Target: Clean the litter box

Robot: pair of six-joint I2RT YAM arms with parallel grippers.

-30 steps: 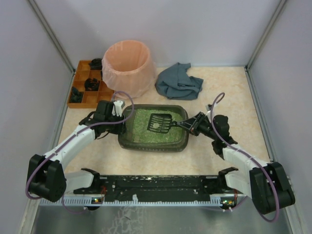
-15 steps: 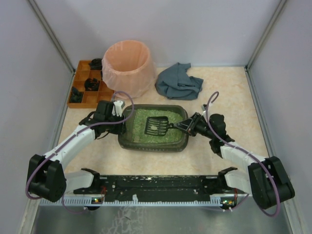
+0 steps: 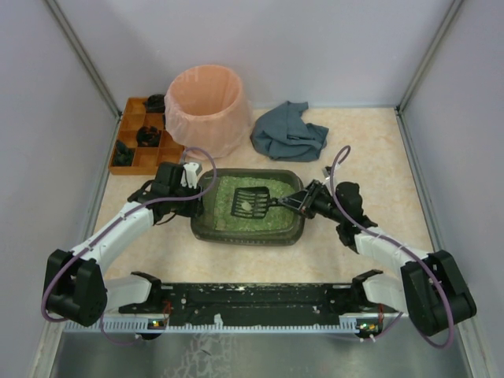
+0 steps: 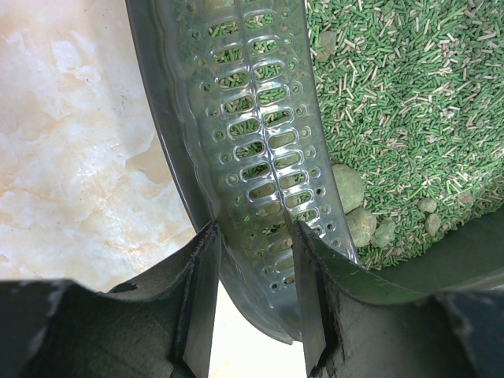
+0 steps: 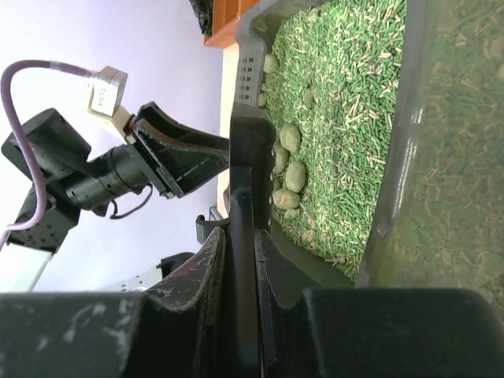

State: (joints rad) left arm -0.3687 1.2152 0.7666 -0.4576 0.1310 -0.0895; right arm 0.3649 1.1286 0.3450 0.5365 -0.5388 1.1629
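1. From above, the left gripper's (image 3: 192, 189) fingertips are hidden under its wrist. Its own camera shows them clamped across the slotted left wall of the shallow dark olive-grey plastic litter box (image 3: 246, 239).
2. The box lies mid-table between the arms, its long axis running left-right.
3. The right gripper (image 3: 305, 201) pinches the handle of a black slotted plastic scoop (image 3: 252, 201), which perhaps carries pale clumps.
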